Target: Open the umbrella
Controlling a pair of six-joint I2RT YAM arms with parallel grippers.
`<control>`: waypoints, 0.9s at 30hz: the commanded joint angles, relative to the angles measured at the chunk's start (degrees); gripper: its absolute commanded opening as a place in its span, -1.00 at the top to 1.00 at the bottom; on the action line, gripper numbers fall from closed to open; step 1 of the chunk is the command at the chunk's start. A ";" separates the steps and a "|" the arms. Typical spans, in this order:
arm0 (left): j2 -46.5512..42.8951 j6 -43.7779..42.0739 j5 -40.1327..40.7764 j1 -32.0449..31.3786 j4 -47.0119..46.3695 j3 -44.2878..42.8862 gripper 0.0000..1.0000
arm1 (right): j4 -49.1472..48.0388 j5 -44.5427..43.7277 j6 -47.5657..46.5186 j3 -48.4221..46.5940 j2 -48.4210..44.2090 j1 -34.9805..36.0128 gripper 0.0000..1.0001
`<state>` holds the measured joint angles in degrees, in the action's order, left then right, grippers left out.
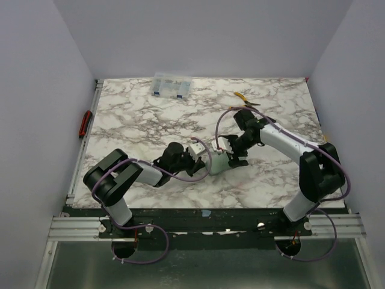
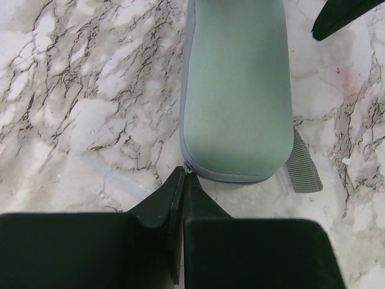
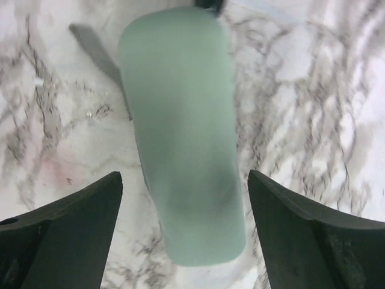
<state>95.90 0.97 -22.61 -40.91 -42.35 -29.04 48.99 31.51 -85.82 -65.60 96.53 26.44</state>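
umbrella case (image 1: 219, 162) mid-table | pliers (image 1: 245, 99), box (image 1: 172, 85) far back (well apart)

A white marble-patterned table (image 1: 132, 120), veined in grey and black, carries the scene. The umbrella (image 1: 219, 162), in a pale green zipped case, lies flat between the left jaws and the right jaws, its grey strap (image 2: 304, 162) resting on the table beside it. Yellow-handled pliers (image 1: 243, 98) lie beyond the right jaws. A clear plastic compartment box (image 1: 172, 85) sits well beyond both, at the far edge.
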 commanded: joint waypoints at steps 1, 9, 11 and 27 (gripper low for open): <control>-0.19 1.62 1.60 -1.34 -4.35 0.65 1.00 | -6.60 2.40 28.96 -0.55 -7.27 -1.19 -0.80; 0.67 3.13 3.54 -4.42 -5.71 0.74 1.00 | -8.93 -16.50 68.28 -2.45 -13.14 -7.30 -0.89; 0.91 3.80 4.29 -5.87 -5.80 0.54 1.00 | -5.41 -18.65 74.64 -4.59 -11.82 -9.60 -0.89; 7.35 9.75 10.79 -16.09 -4.12 -9.47 1.00 | -0.88 -6.15 104.80 3.15 -9.36 -13.34 -0.93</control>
<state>101.51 9.80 -13.39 -54.43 -44.01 -35.48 50.30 20.25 12.16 -64.53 86.43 13.02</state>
